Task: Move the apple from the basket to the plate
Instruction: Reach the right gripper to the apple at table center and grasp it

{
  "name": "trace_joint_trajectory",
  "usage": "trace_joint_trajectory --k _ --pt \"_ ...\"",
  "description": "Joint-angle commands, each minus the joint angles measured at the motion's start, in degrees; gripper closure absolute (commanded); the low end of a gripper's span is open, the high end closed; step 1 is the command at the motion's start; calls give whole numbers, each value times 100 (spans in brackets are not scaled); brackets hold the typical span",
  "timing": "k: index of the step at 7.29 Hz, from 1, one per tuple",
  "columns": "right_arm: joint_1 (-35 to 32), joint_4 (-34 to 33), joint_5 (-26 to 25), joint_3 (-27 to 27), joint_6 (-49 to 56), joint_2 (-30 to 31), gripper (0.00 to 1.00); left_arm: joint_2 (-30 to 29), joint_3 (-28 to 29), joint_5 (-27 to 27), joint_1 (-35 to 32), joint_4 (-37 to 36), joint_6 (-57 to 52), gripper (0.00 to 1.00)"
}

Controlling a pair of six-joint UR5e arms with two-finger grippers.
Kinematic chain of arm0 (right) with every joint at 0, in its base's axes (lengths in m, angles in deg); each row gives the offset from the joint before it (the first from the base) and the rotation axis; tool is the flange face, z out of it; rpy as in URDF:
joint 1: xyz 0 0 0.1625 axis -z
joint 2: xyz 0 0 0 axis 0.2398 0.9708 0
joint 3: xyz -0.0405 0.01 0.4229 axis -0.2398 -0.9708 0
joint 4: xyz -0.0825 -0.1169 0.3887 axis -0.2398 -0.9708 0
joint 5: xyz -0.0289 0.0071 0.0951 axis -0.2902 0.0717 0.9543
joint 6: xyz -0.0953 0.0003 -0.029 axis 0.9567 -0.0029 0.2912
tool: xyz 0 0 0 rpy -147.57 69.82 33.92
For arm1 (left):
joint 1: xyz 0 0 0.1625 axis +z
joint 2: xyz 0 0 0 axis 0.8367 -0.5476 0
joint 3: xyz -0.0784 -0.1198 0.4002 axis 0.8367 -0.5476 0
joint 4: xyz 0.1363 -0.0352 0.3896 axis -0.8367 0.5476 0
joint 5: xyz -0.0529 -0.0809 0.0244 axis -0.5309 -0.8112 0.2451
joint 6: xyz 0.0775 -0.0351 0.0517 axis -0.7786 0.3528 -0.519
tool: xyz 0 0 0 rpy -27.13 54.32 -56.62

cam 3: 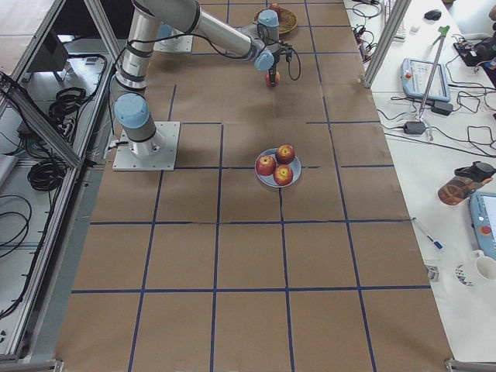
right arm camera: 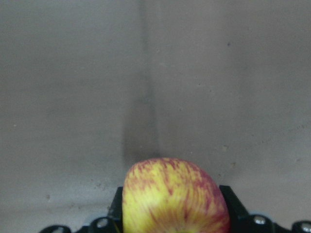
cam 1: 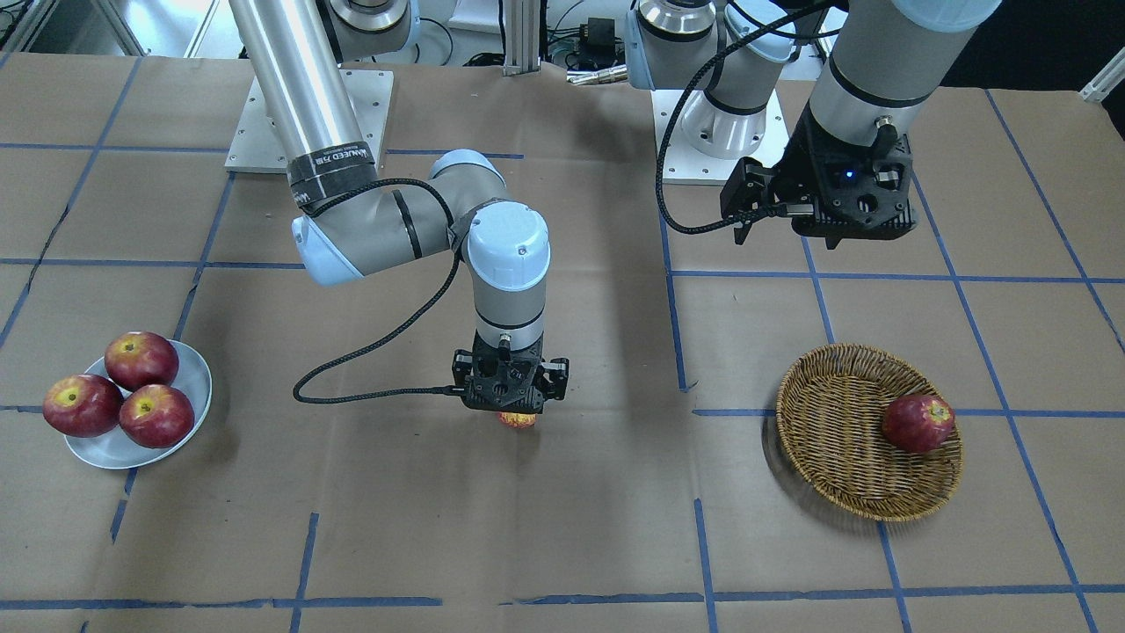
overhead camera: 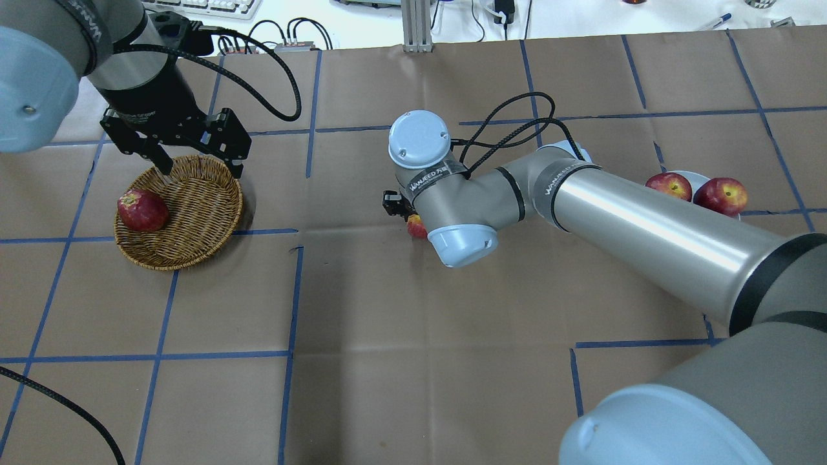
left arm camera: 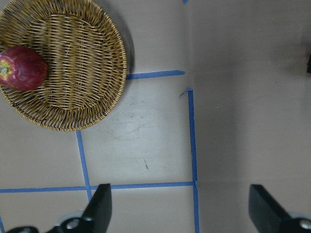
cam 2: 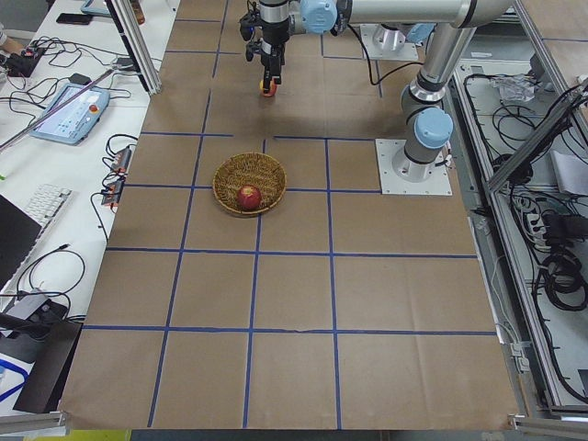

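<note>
The yellow-streaked red apple [right arm camera: 175, 199] sits between the fingers of my right gripper [cam 1: 517, 413], which is closing on it. It still rests on the brown paper at the table's middle, between basket and plate; only a sliver of the apple shows in the front view [cam 1: 517, 420] and the overhead view [overhead camera: 417, 227]. The wicker basket [cam 1: 835, 457] holds one dark red apple [cam 1: 917, 423]. My left gripper [overhead camera: 200, 169] is open and empty, raised over the basket's [overhead camera: 194, 213] far rim. The pale plate [cam 1: 195, 374] carries three dark red apples.
Brown paper with blue tape lines covers the table. The right arm's forearm [overhead camera: 646, 226] stretches from the plate side to the middle. Both arm bases [cam 1: 308, 123] stand at the robot's edge. The left wrist view shows the basket [left arm camera: 73, 58] and bare paper.
</note>
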Motion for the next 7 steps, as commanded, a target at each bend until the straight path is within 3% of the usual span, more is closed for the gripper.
trace_joint_trajectory --k 1,4,6,7 --pt "7 -9 -2 -28 4 11 40 3 27 0 4 -1 -1 1" --pt "86 113 -1 -238 74 194 47 3 28 0 4 -1 -1 1" --pt "374 1653 7 -686 519 877 47 -24 19 0 4 -1 16 1" --pt "837 2131 7 -662 975 1247 47 -15 19 0 4 -1 8 1"
